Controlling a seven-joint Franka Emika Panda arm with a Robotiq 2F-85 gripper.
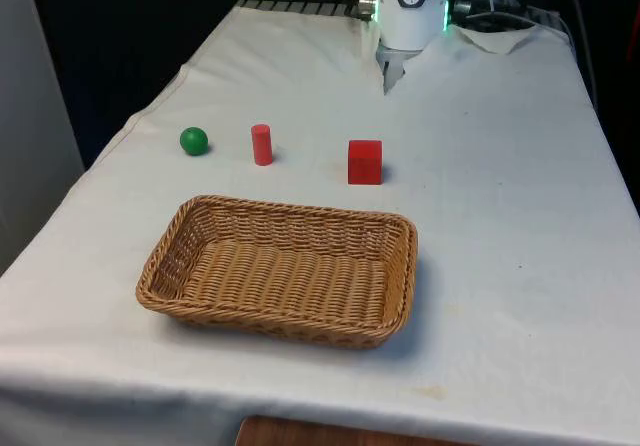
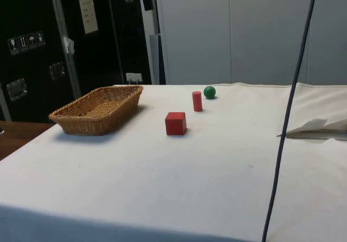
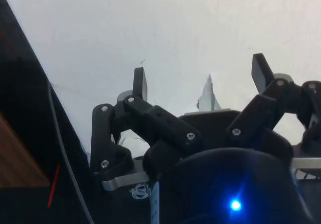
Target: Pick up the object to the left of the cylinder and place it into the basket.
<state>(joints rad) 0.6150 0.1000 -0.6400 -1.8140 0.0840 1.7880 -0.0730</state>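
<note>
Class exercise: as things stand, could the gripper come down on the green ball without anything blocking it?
Probably yes. The green ball sits alone on the cloth, apart from the red cylinder beside it, and the gripper is open over bare cloth.

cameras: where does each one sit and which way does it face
Front view: across the table towards the robot's base, past basket, ball, cylinder and cube.
Side view: at the table's side, facing dark cabinets, with the same four things.
Wrist view: on the wrist, looking at white cloth between the open gripper.
</note>
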